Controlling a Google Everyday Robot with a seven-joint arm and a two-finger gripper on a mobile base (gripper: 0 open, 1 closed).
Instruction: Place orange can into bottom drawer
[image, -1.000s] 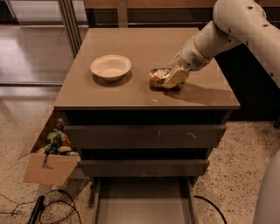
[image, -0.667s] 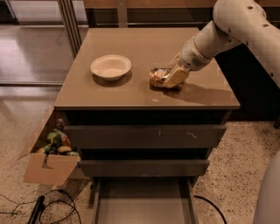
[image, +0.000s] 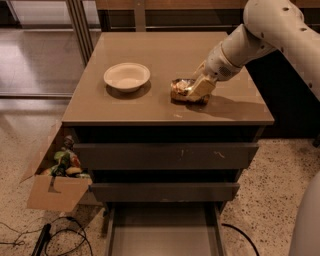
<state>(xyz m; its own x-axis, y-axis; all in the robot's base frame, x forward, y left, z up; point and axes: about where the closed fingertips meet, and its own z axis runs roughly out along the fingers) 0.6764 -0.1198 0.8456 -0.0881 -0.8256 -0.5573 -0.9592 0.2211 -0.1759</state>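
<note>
The orange can (image: 179, 89) lies on its side on the brown cabinet top (image: 150, 107), right of centre. My gripper (image: 194, 91) is down at the can's right end, touching or overlapping it, with the white arm reaching in from the upper right. The bottom drawer (image: 160, 227) is pulled open at the foot of the cabinet, a wide shallow grey tray with nothing showing in it.
A white bowl (image: 126, 76) stands on the cabinet top left of the can. The two upper drawers (image: 165, 156) are shut. An open cardboard box (image: 52, 192) with colourful items sits on the floor at the left, with cables (image: 60, 237) beside it.
</note>
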